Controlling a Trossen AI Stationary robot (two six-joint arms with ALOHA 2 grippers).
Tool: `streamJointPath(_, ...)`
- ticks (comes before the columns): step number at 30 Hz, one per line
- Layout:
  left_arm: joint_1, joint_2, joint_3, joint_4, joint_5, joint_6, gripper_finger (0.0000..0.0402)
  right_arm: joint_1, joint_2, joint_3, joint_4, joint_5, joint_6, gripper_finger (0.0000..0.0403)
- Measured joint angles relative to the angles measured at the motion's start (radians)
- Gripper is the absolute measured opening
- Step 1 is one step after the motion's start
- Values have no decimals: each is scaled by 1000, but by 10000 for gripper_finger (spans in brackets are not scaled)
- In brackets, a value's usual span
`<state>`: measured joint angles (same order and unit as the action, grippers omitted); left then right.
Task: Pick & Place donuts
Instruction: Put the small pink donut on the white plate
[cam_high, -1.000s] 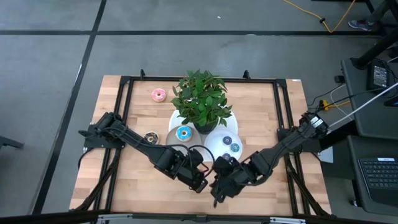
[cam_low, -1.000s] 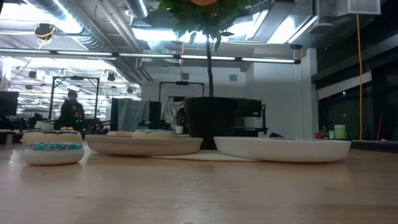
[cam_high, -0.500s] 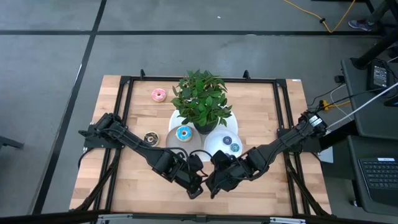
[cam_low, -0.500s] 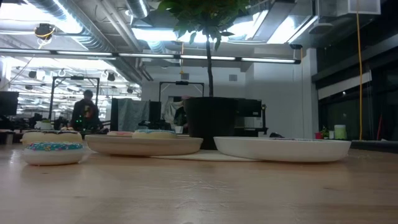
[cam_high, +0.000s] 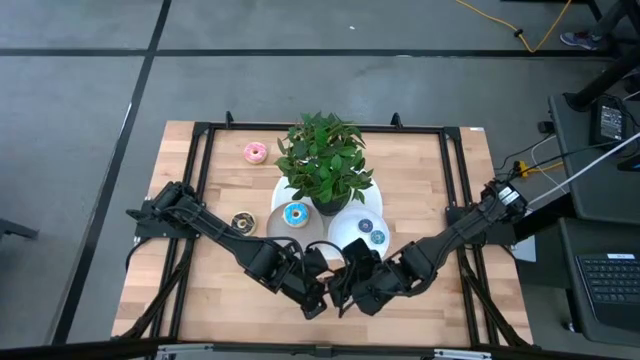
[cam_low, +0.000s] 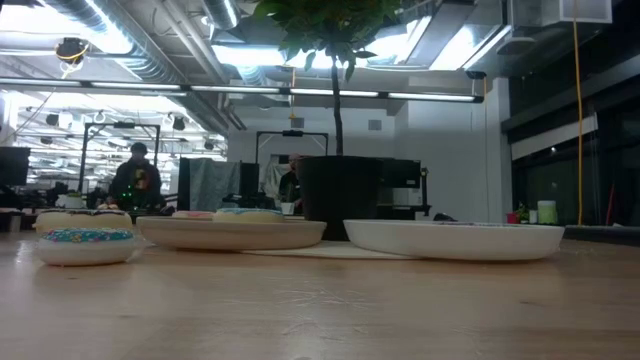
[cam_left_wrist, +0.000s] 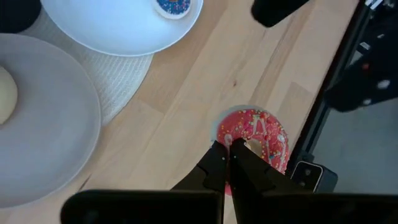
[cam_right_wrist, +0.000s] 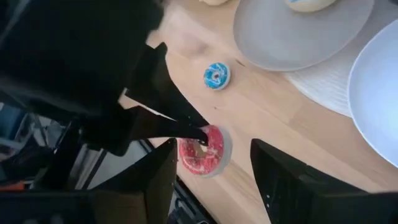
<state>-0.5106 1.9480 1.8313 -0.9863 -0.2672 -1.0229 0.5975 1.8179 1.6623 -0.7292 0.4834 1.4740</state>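
Note:
A pink sprinkled donut (cam_left_wrist: 260, 138) is held in the air above the table's near part. My left gripper (cam_left_wrist: 229, 147) is shut with its tips on that donut. My right gripper (cam_right_wrist: 211, 152) hangs open above the same donut (cam_right_wrist: 205, 155), one finger on each side, touching nothing. Both grippers meet at the near middle in the high view, left (cam_high: 316, 303) and right (cam_high: 343, 293). Other donuts: a pink one (cam_high: 255, 152) at the far left, a dark one (cam_high: 242, 222), a blue one (cam_high: 296, 213) on the grey plate, two minis (cam_high: 371, 232) on the white plate. My left gripper has its fingertips (cam_left_wrist: 239, 147) close together on the pink donut's ring, at the side nearest the gripper beside the hole (cam_right_wrist: 200, 144). It comes slanting down from the table's left. The donut hangs in my left gripper, well above the table. Whether one tip sits in the hole, I cannot tell.
A potted plant (cam_high: 322, 160) stands mid-table behind the grey plate (cam_high: 285, 228) and the white plate (cam_high: 345, 232). A small blue donut (cam_right_wrist: 216, 74) lies on the wood near the grey plate. A black frame (cam_high: 200, 135) rims the table. People show in the room behind.
My right gripper has moved toward the table's left and slightly toward the far edge, closing on my left gripper. My left gripper has shifted a little toward the near-left.

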Motion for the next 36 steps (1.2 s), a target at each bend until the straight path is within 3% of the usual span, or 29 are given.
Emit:
streamJointPath(8, 0, 0, 0, 62, -5, 13, 3, 50, 22, 0, -11, 62, 87, 204)
streamJointPath(15, 4, 0, 0, 101, -16, 24, 3, 125, 49, -1, -59, 236, 261, 204)
streamJointPath(22, 4, 0, 0, 109, -31, 24, 3, 164, 55, -1, -129, 302, 430, 204)
streamJointPath(36, 4, 0, 0, 147, -41, 41, 3, 165, 83, 0, -77, 312, 514, 204)
